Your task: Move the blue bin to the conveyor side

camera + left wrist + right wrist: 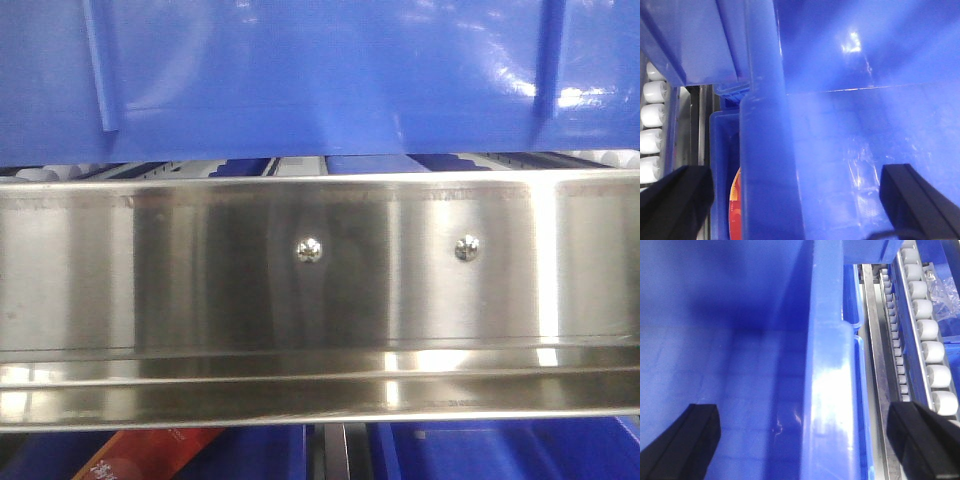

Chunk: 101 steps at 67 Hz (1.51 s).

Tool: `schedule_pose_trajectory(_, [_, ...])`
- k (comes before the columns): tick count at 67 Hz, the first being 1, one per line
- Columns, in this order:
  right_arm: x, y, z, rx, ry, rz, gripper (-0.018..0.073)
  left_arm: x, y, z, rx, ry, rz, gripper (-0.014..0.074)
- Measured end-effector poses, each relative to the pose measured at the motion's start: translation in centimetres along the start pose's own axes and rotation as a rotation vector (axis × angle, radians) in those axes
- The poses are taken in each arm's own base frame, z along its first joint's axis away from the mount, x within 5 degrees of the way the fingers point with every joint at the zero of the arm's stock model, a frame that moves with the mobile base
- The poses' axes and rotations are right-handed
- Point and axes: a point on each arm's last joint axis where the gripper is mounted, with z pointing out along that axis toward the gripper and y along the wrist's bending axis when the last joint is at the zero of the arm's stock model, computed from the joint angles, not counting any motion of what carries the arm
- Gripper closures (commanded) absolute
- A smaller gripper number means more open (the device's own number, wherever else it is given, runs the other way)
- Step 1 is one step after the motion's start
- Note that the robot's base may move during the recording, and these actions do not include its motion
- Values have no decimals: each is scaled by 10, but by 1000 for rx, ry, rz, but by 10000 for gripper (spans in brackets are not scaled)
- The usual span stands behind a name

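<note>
Jaws wide apart on left gripper (792, 172) and right gripper (801, 407), each astride a blue bin (300, 80) wall

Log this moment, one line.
blue bin: above steel rail | left gripper: jaws open astride bin wall | right gripper: jaws open astride bin wall

Front close on rail (320, 260); wrists perhaps sharing blue bin (840, 165)

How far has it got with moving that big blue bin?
Done: left claw and right claw straddle walls of the large glossy blue plastic bin. In hand: the grip; both look open. To do: carrying it from the shiny steel rail; no belt shows.
</note>
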Motion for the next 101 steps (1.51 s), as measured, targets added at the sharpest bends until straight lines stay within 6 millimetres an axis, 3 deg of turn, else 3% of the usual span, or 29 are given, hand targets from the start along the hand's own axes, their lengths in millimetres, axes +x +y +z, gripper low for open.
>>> schedule_pose_trajectory(22, [0,0,3,1,8,0,1,2,0,11,-4,43,0,25])
schedule_pose_trajectory(27, [0,0,5,1,17,0,43,2,0,11,-4,43,0,26])
schedule_pose_trajectory(33, [1,0,5,2,21,0,189,2,0,11,-4,43,0,55])
schedule_pose_trajectory(36, [1,0,5,2,26,0,314,2,0,11,-4,43,0,99])
schedule_pose_trajectory(46, [2,-3,5,17,32,3,667,2,0,11,-4,41,0,406])
schedule_pose_trajectory(52, [2,-3,6,17,38,3,628,0,0,9,-4,34,-18,643])
schedule_pose_trajectory(58, [2,-3,6,17,40,3,630,0,-1,9,3,32,-24,580])
schedule_pose_trajectory(101, [2,-3,6,15,40,6,630,0,-1,8,2,38,-24,585])
